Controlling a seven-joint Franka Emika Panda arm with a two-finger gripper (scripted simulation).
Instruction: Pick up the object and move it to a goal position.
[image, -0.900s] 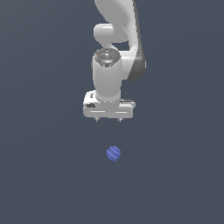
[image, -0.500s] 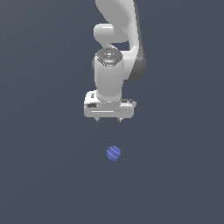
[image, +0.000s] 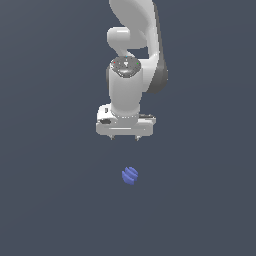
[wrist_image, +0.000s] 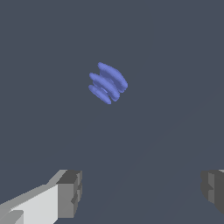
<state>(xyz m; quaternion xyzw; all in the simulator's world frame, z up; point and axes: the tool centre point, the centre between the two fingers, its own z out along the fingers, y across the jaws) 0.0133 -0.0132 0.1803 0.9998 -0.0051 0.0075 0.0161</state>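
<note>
The object (image: 130, 175) is a small rounded blue lump with lighter stripes, lying on the dark grey floor. In the wrist view the object (wrist_image: 108, 82) shows as a cluster of blue ridges ahead of the fingers. My white gripper (image: 124, 138) hangs above the floor, just behind and above the lump in the exterior view. It is open: the two grey fingertips (wrist_image: 70, 194) stand wide apart with nothing between them. The lump is not between the fingers.
A plain dark grey floor (image: 50, 200) surrounds the lump. The white arm (image: 132, 55) rises to the top edge of the exterior view.
The gripper has drifted very slightly lower toward the lump. The lump has not moved.
</note>
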